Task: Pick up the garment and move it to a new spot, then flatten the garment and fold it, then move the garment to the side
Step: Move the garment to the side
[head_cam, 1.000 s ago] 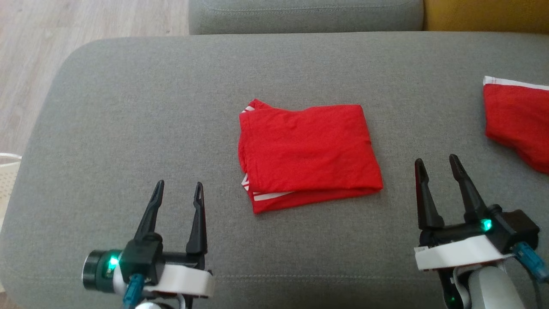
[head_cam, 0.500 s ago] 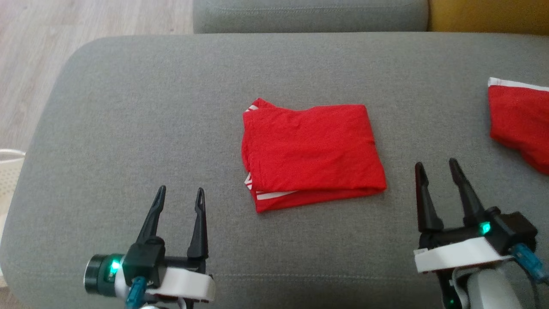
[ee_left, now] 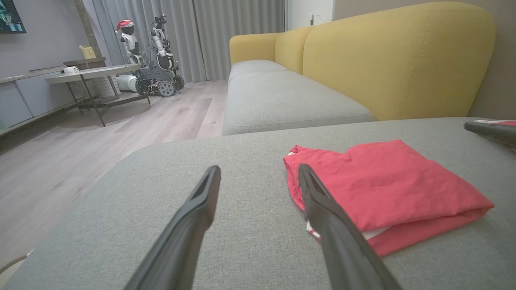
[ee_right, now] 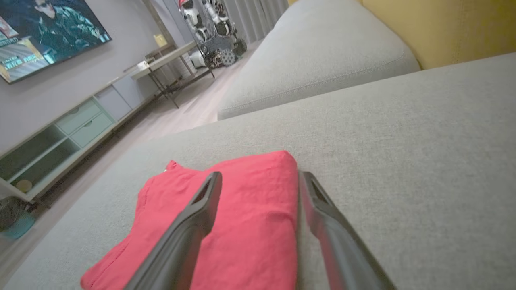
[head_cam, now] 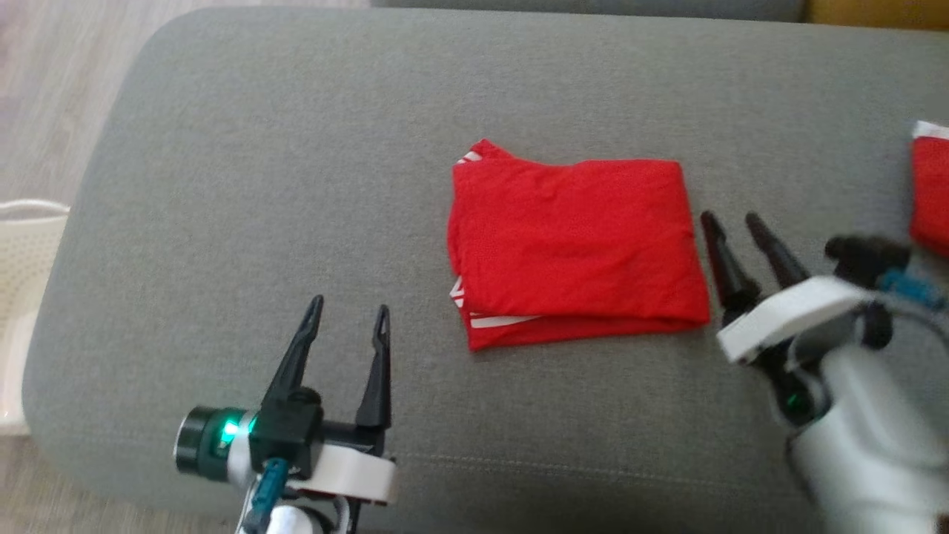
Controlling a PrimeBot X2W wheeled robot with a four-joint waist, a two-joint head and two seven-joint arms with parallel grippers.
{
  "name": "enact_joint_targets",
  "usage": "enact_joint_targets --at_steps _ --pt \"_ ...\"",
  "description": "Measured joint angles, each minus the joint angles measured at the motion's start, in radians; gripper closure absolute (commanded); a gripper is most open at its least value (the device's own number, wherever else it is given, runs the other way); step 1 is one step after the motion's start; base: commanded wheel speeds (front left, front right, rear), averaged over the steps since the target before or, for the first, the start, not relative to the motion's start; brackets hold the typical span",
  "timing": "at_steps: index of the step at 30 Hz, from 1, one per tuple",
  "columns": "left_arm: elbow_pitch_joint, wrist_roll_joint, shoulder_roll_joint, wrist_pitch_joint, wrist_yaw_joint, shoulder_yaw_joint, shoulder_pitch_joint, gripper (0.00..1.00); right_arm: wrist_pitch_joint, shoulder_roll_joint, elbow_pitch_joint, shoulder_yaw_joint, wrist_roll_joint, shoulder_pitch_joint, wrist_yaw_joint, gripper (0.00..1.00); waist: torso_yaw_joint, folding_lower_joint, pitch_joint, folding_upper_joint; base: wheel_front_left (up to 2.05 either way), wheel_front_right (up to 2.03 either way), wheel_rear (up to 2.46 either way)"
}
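Garment (head_cam: pixel 574 245), red and folded to a rectangle with white stripes at its left edge, lies flat at the middle of the grey sofa seat (head_cam: pixel 296 148). Right hand (head_cam: pixel 730 216), fingers parted and empty, sits just beside its right edge. Left hand (head_cam: pixel 350 305), likewise open and empty, hovers near its front-left corner. Second red cloth (head_cam: pixel 930 193) lies far right.

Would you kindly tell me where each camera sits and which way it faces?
Head view: on the head, looking down at the red garment on the grey cushion; left gripper and right gripper show, open.
Left wrist view: on the left wrist, facing the yellow sofa back; the left fingers show.
Right wrist view: on the right wrist, facing over the garment; the right fingers show.
Shared: garment and cushion.
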Motion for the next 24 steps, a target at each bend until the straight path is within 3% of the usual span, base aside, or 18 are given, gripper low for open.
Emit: enact_joint_targets --at_steps 7,13,14,15,16,24 --pt "0.005 0.001 0.000 0.000 0.000 -0.031 -0.022 0.00 0.245 -0.127 0.074 0.071 0.179 -0.089 0.000 0.00 0.044 0.0000 0.040 0.0000 0.00 0.00 0.00" --pt "0.006 -0.002 0.000 0.000 0.012 -0.056 -0.055 0.00 0.393 -0.159 0.072 0.129 0.306 -0.123 0.000 0.02 0.066 0.0000 0.087 0.0000 0.00 0.00 0.00" --pt "0.007 -0.002 0.000 0.000 0.012 -0.058 -0.059 0.00 0.404 -0.161 0.071 0.137 0.320 -0.123 0.000 0.48 0.068 0.0000 0.090 0.0000 0.00 0.00 0.00" --pt "0.008 -0.002 0.000 0.000 0.012 -0.060 -0.062 0.00 0.411 -0.163 0.070 0.145 0.333 -0.123 0.000 0.66 0.069 0.0000 0.093 0.0000 0.00 0.00 0.00" --pt "0.008 -0.002 0.000 0.000 0.012 -0.061 -0.064 0.00 0.411 -0.165 0.070 0.152 0.345 -0.123 0.000 1.00 0.070 0.0000 0.096 0.0000 0.00 0.00 0.00" --pt "-0.002 -0.002 0.004 0.000 0.029 -0.060 -0.085 0.00 0.342 -0.214 0.010 0.187 0.360 -0.175 0.000 1.00 0.033 0.0000 0.112 0.0000 0.00 0.00 0.00"
